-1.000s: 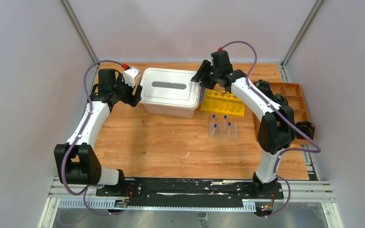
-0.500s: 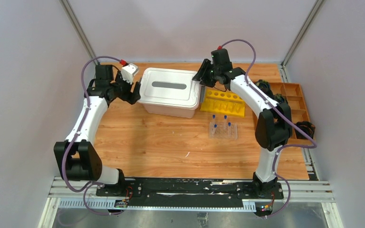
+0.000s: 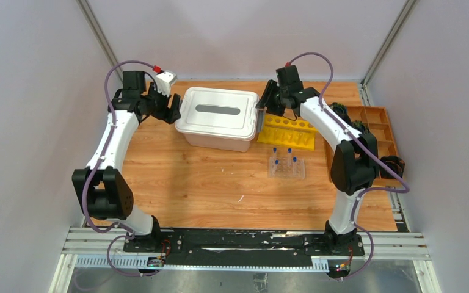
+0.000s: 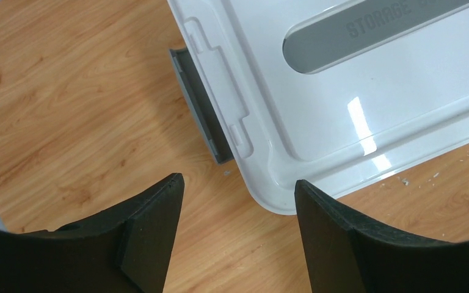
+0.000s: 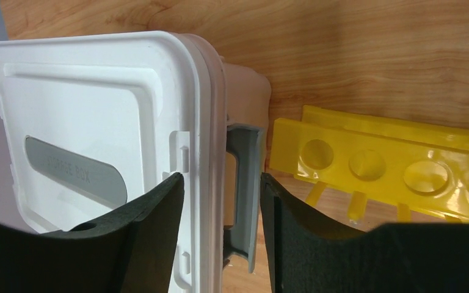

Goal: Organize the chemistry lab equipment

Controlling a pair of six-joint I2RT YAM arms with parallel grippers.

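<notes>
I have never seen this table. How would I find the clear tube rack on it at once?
Start at the big white storage box at the back of the wooden table. Right of it lies a yellow rack; the clear tube rack sits just in front of that, toward the near edge. It alone is transparent and holds blue-capped tubes.

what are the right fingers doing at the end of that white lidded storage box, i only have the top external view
Observer: In the right wrist view, the right fingers are open. They straddle the rim of the white plastic storage box and the grey plastic latch on that end. I cannot tell whether they touch it.
Operator: and the left side, gripping anything
Observer: No. The left fingers are open over a lid corner. The left grey latch lies beyond their tips.
Operator: what's the grey strip on the lid
Observer: The grey oblong inset is embossed with STORAGE BOX.
</notes>
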